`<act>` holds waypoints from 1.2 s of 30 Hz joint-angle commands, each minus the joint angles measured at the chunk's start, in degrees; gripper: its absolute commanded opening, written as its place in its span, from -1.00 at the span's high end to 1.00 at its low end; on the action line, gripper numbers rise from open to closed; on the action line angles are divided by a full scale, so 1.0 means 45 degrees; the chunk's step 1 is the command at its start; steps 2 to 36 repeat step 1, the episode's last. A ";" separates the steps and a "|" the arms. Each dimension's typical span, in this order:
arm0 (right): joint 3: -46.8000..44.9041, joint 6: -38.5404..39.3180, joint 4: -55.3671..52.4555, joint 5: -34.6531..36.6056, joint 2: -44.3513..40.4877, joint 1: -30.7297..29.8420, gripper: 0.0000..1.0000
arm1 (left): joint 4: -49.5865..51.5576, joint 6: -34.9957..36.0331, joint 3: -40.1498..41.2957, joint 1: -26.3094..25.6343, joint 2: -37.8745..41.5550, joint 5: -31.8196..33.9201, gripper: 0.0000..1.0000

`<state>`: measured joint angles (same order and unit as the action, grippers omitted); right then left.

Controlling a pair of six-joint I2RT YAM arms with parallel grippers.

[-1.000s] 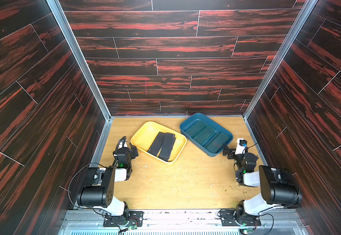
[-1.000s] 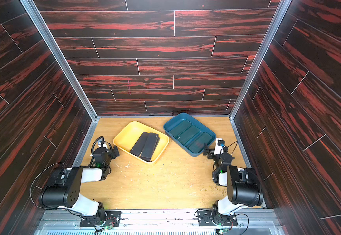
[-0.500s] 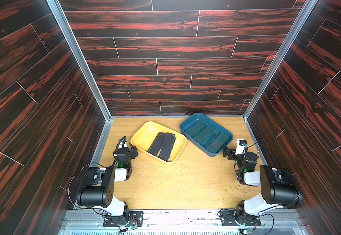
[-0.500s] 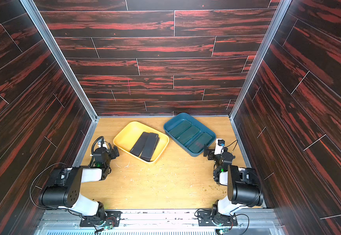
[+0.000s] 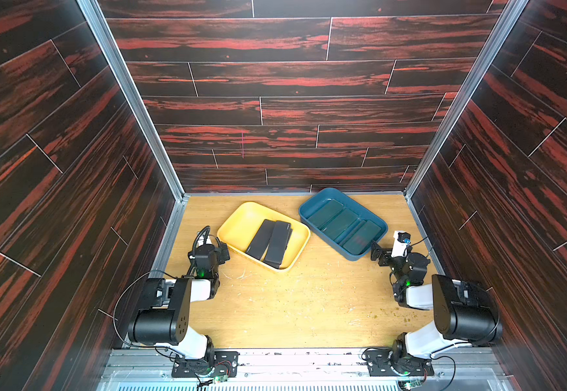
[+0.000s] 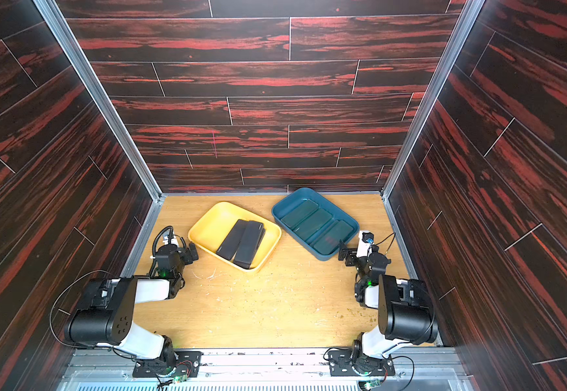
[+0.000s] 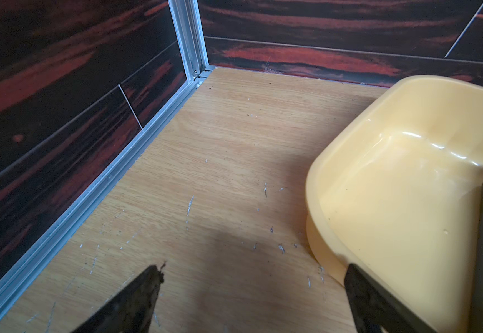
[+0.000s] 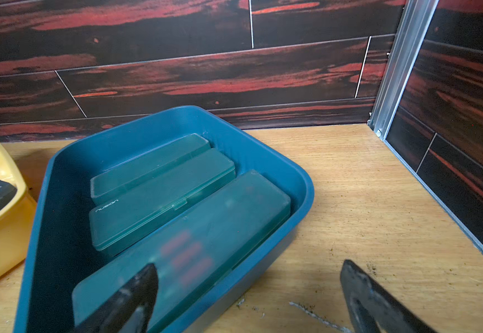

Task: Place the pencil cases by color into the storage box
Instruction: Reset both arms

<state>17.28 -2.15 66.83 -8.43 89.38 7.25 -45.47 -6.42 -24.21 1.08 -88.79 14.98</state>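
Pencil cases [image 8: 162, 199] apparently sorted: we should lift left claw [image 7: 254, 274] clear of yellow tray [image 7: 312, 178], right claw [image 8: 249, 272] clear of blue tray [image 8: 70, 173], both apart, empty.

Left hand [image 7: 253, 272] spread wide, empty; right hand [image 8: 249, 269] same.

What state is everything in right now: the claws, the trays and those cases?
Left claw: open, empty, beside the yellow tray.
Right claw: open, empty, by the blue tray.
Black pencil cases: closed, lying in the yellow tray.
Green pencil cases: closed, lying in the blue tray.
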 commanded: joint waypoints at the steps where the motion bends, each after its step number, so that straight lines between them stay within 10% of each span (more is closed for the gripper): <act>1: -0.0070 -0.0100 -0.0025 -0.0135 0.0007 -0.0009 -0.97 | -0.0236 0.0029 -0.0031 0.0072 0.0166 -0.0026 -1.00; 36: -0.0070 -0.0100 -0.0025 -0.0135 0.0007 -0.0009 -0.97 | -0.0236 0.0029 -0.0031 0.0072 0.0166 -0.0026 -1.00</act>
